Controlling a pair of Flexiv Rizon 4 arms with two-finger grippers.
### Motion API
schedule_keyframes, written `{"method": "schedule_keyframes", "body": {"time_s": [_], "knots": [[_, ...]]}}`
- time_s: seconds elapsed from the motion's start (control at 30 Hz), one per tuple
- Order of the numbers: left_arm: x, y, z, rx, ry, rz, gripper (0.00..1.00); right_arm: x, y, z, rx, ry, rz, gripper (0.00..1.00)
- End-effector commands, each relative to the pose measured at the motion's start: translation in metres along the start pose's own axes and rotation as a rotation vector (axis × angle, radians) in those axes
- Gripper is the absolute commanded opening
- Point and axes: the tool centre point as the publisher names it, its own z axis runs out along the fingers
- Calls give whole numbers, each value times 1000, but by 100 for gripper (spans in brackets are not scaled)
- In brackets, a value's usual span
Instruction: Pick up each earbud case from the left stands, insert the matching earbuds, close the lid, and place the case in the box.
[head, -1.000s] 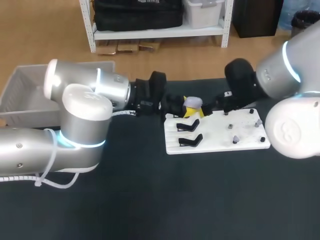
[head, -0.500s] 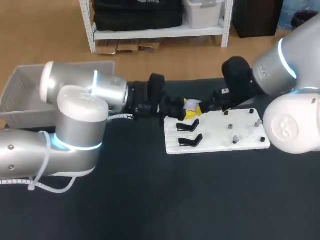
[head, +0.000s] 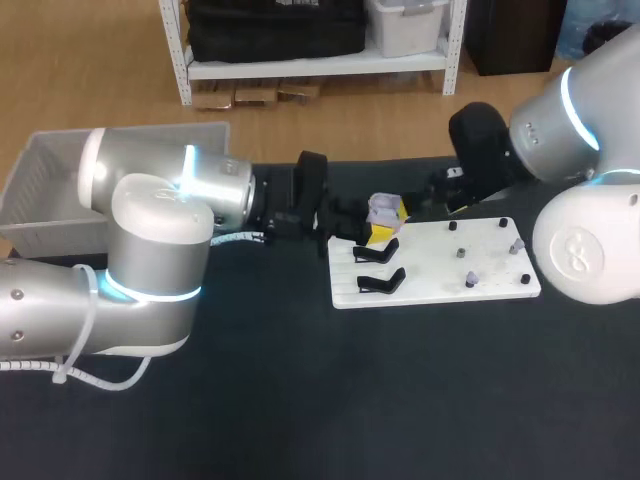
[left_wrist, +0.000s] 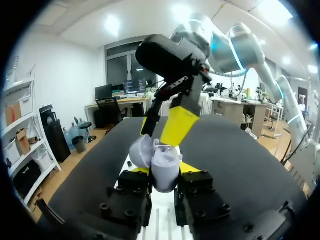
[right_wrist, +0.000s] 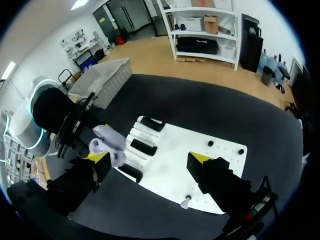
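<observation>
Left wrist view — L fingers (left_wrist: 132, 192) tight on earbud case (left_wrist: 162, 167), tips half-hidden — R fingers (right_wrist: 215, 177) apart

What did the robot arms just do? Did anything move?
The right tool hardly moved near the pale purple earbud case and is open. The left tool kept its grip on the open case by the white board's corner, hardly moving. The black stands stayed put.
</observation>
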Motion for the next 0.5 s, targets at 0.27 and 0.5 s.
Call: {"method": "schedule_keyframes", "body": {"time_s": [0.27, 0.5], "knots": [[-32, -4, -14, -39, -117, 6, 0, 29, -54, -48, 229, 48, -36, 100], [-54, 3, -13, -36, -154, -11, 0, 45, -84, -51, 317, 155, -4, 100]]}}
